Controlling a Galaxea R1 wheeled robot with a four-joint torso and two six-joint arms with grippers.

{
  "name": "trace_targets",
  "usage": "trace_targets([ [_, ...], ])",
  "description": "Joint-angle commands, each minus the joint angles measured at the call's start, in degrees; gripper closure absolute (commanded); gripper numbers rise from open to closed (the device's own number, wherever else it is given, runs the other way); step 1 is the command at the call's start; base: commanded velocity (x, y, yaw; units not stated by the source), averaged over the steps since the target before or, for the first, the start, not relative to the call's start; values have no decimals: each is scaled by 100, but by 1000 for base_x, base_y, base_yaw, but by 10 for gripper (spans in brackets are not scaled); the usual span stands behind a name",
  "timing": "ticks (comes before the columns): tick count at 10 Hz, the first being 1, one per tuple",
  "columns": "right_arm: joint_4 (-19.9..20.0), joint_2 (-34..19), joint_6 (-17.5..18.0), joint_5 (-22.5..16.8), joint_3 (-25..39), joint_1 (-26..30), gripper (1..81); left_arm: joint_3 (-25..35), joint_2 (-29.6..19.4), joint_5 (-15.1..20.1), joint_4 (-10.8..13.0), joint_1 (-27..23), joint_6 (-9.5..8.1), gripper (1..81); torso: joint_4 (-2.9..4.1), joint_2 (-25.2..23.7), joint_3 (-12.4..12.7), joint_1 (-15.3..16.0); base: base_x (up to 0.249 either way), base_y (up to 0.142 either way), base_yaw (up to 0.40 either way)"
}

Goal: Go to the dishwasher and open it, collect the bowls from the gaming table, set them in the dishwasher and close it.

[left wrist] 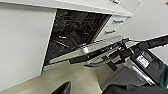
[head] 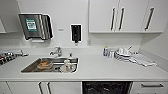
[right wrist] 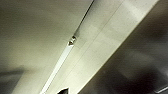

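White wall [head: 67, 15] behind a white countertop [head: 105, 68]. Steel sink [head: 30, 68] recessed toward the countertop's left end, faucet [head: 56, 51] at its back edge. Wall carries a steel paper towel dispenser [head: 36, 26] above the sink and a black soap dispenser [head: 75, 33] just to its right. White upper cabinets [head: 125, 16] with dark bar handles fill the upper right. White base cabinet doors [head: 43, 88] sit below the counter's front edge. Beige floor [left wrist: 72, 77] in the left wrist view. Lighting even and bright.

Dark arm [left wrist: 140, 47] stretched level
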Motion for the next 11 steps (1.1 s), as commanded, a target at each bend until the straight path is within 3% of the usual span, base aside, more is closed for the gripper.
trace_targets([
  [1, -294, 160, -349, -924, 5, 474, 10, 141, -169, 65, 13, -420, 26, 10, 0, 0, 0, 0, -78, 0, 0],
  [8, -426, 679, -410, -784, -690, 25, 10, 141, -125, 65, 13, -394, 26, 10, 0, 2, -5, 9, -80, 0, 0],
  [11, -470, 679, -402, -775, -690, -9, 10, 141, -125, 65, 4, -394, 26, 10, 0, 2, -6, 11, -81, 0, 0],
])
